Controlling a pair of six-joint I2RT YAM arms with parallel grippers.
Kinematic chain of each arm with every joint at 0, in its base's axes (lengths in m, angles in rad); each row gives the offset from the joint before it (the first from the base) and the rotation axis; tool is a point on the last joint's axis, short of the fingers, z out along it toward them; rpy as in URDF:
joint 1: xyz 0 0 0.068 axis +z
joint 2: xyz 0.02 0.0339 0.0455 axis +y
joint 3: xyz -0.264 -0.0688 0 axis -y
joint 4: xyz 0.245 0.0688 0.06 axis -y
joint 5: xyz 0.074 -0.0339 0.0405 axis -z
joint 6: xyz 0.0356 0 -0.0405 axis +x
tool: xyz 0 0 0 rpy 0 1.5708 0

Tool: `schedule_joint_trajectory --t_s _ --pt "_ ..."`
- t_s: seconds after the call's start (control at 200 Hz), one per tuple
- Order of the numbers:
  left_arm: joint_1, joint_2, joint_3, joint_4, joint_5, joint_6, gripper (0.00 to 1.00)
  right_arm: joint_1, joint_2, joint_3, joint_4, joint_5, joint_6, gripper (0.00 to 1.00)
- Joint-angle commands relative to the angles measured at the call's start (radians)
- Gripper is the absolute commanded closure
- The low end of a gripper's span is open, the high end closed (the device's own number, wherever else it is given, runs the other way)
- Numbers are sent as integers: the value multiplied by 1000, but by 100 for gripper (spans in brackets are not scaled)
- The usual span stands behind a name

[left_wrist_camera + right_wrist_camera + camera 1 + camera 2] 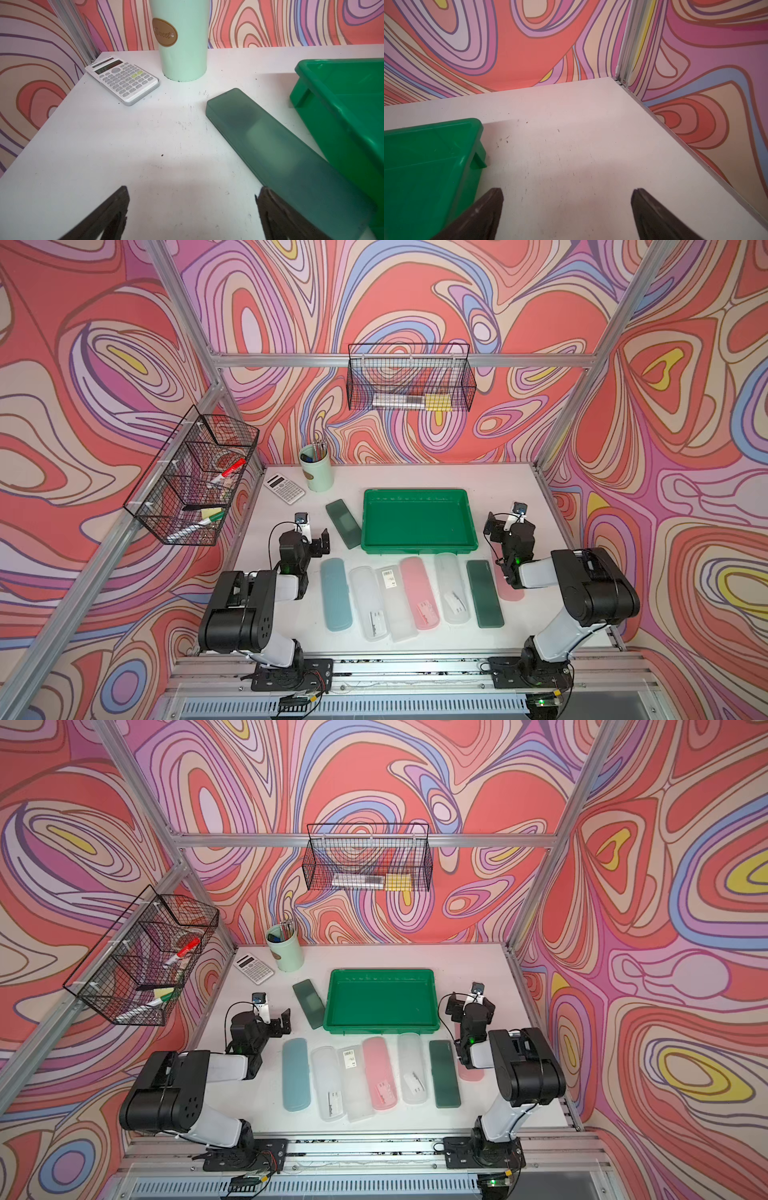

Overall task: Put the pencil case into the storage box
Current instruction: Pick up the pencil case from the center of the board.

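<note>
The storage box (415, 524) (380, 1006) is an empty bright green tray at mid-table. A dark green pencil case (343, 523) (270, 145) lies just left of it. In front lies a row of several more pencil cases: teal (336, 594), clear (368, 603), pink (419, 593), dark green (484, 593). Another pink one (512, 593) is partly hidden under my right arm. My left gripper (323, 540) (192, 189) hovers open beside the dark green case, holding nothing. My right gripper (494, 526) (568, 190) is open over bare table right of the box (425, 158).
A mint pen cup (316, 472) and a white calculator (284, 488) stand at the back left. Black wire baskets hang on the left wall (195, 477) and the back wall (409, 379). Patterned walls enclose the table on three sides.
</note>
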Motion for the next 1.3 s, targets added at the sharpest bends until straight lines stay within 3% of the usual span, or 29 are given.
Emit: schedule_joint_trajectory --t_s 0.0,0.701,0.796,0.841,0.901,0.981,1.057,1.172,1.292 --pt "0 -1 15 -8 10 -5 1 -5 8 -6 15 -1 -6 2" --pt "0 -1 17 -12 10 -5 1 -5 8 -5 15 -1 -4 2" --pt "-23 -42 22 -51 -72 -6 1 -3 1 -4 14 0 -10 2" --pt "-65 -96 43 -135 -171 7 1 -1 -27 19 -56 0 -12 2" --pt "-148 -180 120 -353 -404 -5 1 2 -71 85 -223 33 -5 2" --pt "-200 -271 230 -585 -470 -62 1 3 -120 262 -622 133 122 2" --pt "-220 -356 287 -759 -473 -155 1 3 -145 383 -890 161 224 2" --pt "-219 -500 318 -962 -483 -398 1 2 -228 445 -1133 59 351 2" --pt "-210 -590 321 -1040 -230 -504 1 3 -360 411 -1266 -187 398 2"
